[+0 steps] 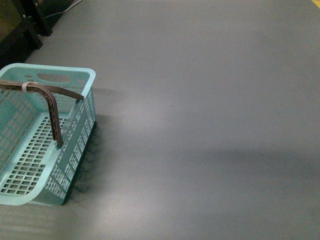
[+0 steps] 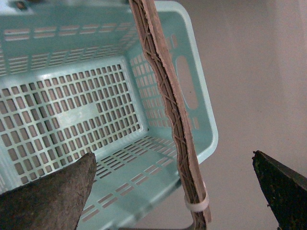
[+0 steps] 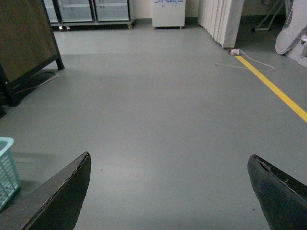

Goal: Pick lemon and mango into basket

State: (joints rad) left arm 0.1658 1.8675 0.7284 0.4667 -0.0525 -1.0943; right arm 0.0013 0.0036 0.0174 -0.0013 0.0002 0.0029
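In the front view, the basket [image 1: 75, 73] stood on the grey floor [image 1: 210, 125] at the left edge, partly cut off by the frame. Two handles were raised over it, with a white tie [image 1: 25, 87] wrapped round the top bars. Neither arm showed here.

In the left wrist view, the left end effector [image 2: 172, 154] hung above the basket [image 2: 204, 129], looking down onto its slotted base and walls. Its two dark fingers [image 2: 48, 201] were spread wide and gripped nothing. The raised handles [image 2: 168, 91] ran between them without touching either one. The tie [image 2: 197, 204] sat on the handles near the lower edge of the picture.

In the right wrist view, the right end effector [image 3: 168, 156] was released too, with its fingers [image 3: 280, 191] far apart over bare floor [image 3: 158, 105]. Only a corner of the basket [image 3: 7, 167] showed, beside one finger. Farther off, a yellow line [image 3: 278, 91] crossed the floor, with a cable [image 3: 249, 64] lying near its far end. A dark board [image 3: 24, 43] stood to one side, and cabinets [image 3: 91, 10] lined the back wall.
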